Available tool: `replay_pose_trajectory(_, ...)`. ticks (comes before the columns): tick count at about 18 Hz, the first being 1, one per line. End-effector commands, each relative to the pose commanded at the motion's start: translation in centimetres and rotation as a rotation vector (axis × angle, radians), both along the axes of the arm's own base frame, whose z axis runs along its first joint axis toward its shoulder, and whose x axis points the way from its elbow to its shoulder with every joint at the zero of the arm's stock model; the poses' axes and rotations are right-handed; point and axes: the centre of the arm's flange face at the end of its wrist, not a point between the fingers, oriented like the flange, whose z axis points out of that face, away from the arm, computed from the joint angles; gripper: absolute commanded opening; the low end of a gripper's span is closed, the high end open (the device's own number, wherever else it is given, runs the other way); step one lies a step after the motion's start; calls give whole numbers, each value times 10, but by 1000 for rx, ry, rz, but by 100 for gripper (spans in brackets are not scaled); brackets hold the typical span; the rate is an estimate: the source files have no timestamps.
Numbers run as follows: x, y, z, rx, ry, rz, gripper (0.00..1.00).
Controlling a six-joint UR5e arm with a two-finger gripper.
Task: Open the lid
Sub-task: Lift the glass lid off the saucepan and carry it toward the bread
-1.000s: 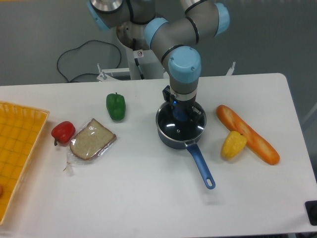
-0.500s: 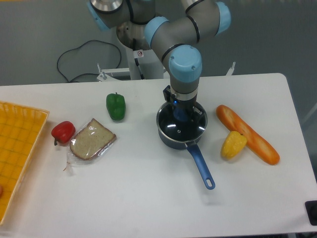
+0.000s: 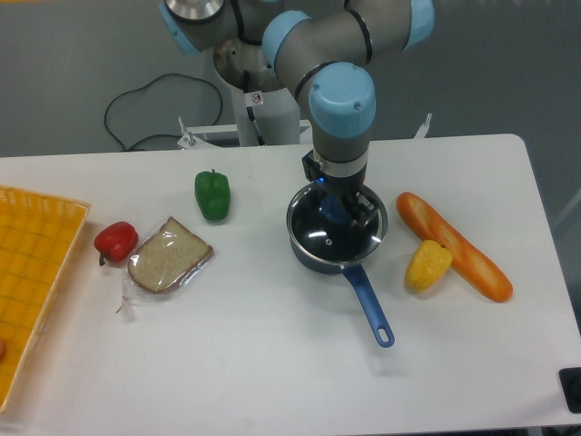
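The lid (image 3: 320,234), a clear glass disc with a thin metal rim, hangs slightly tilted just above the dark blue saucepan (image 3: 314,262) at the table's middle. My gripper (image 3: 338,210) comes straight down onto the lid's centre and is shut on its blue knob, which the fingers mostly hide. The lid's right rim reaches a little past the pan's right edge. The pan's long blue handle (image 3: 369,302) points toward the front right.
A green pepper (image 3: 212,194), a red pepper (image 3: 115,241) and a wrapped bread slice (image 3: 168,255) lie to the left. A baguette (image 3: 454,245) and a yellow pepper (image 3: 428,264) lie right of the pan. An orange tray (image 3: 32,272) sits at the left edge.
The gripper has risen a little and shifted slightly right, taking the lid with it. The lid now stands off the pan's rim instead of resting flat on it.
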Motion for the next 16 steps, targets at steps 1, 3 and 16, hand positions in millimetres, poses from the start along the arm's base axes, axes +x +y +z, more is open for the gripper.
replay_pose_trajectory(1, 5, 8, 4, 6, 7, -17, 59)
replay_pose_trajectory(3, 14, 26, 11, 17, 20, -51, 60)
replay_pose_trajectory(16, 68, 80, -8, 18, -20, -165, 60)
